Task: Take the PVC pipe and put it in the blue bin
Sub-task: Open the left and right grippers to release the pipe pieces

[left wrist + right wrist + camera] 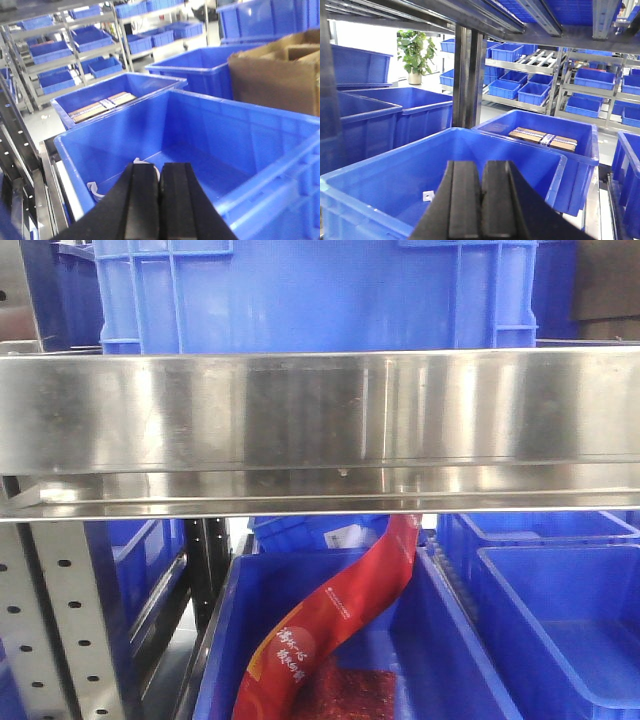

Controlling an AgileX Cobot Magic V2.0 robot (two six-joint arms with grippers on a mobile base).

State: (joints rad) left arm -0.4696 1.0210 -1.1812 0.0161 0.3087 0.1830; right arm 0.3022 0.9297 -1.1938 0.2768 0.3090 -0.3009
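You face a stainless steel shelf beam (320,430) that crosses the whole front view. A blue crate (300,290) stands on the level above it and a perforated upright (45,640) rises at the lower left. Under the beam a red printed bag (340,625) hangs down into a lower bin (222,640), with more open bins (560,620) just beside it on the right. The room around you is a warehouse. Racks of blue bins (55,50) fill the background, a cardboard box (280,75) stands at the right of the left wrist view, and a potted plant (415,52) shows far off in the right wrist view, beyond a steel post (467,75).

Your left claw (160,169) hangs over a large blue bin (225,135) with its fingers pressed together, only a thin seam between them, and nothing visibly gripped. A pale curved piece (94,189) sits low in that bin just behind the fingers, mostly hidden by them. You cannot tell whether it is the PVC pipe, nor whether it touches the claw. The next bin back holds flat tan boards (102,105) bound with a white band.

Your right claw (481,167) is likewise closed tight and empty, over the same blue bin (395,185), with a small white tag (427,195) on its floor. The bin beyond holds brown banded packs (542,140)
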